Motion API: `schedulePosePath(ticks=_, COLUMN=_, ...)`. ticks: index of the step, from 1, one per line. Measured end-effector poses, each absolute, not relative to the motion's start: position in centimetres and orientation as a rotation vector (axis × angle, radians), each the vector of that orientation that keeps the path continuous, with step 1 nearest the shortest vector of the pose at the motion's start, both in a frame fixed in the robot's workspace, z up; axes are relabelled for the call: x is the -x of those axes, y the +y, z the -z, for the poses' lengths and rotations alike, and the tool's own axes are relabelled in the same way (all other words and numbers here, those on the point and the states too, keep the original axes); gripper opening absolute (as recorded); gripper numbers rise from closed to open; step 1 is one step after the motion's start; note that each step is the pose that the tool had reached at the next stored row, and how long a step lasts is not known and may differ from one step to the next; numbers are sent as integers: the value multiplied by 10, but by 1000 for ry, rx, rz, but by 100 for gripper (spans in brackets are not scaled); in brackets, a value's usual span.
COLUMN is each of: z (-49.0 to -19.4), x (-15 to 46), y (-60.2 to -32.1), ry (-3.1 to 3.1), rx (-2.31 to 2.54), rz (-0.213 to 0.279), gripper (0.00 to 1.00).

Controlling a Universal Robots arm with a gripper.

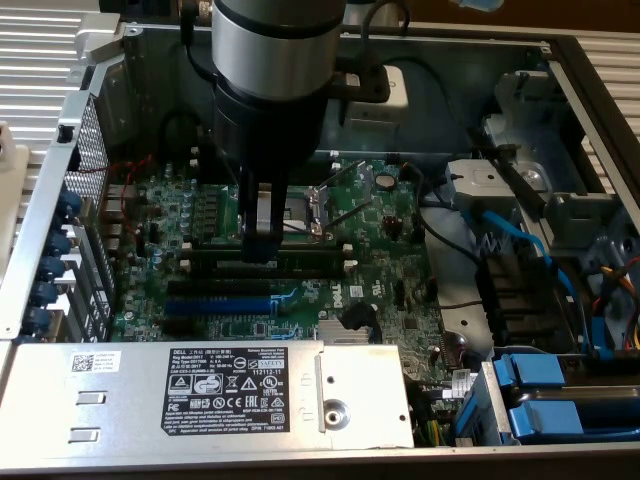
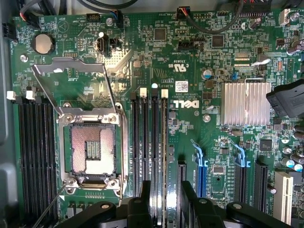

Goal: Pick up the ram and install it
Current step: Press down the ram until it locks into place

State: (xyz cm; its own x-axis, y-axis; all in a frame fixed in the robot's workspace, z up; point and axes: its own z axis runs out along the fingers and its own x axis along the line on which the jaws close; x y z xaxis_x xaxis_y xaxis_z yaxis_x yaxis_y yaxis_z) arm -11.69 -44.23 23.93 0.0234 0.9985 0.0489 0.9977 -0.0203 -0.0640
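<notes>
Inside the computer case (image 1: 470,70), we see the gripper (image 2: 166,186) half open beside the CPU socket (image 2: 92,149), straddling the ram (image 2: 164,142) seated in a black slot (image 2: 164,95).

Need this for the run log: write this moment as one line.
gripper: open | position: straddling ram | ram: on edge beside empty memory slots | contact: none visible
</notes>
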Motion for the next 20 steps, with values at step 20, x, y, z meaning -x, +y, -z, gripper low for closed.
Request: schedulePosePath(ticks=20, z=-239, x=117, y=-442, ry=-2141, rx=2188, rz=-15, gripper=11)
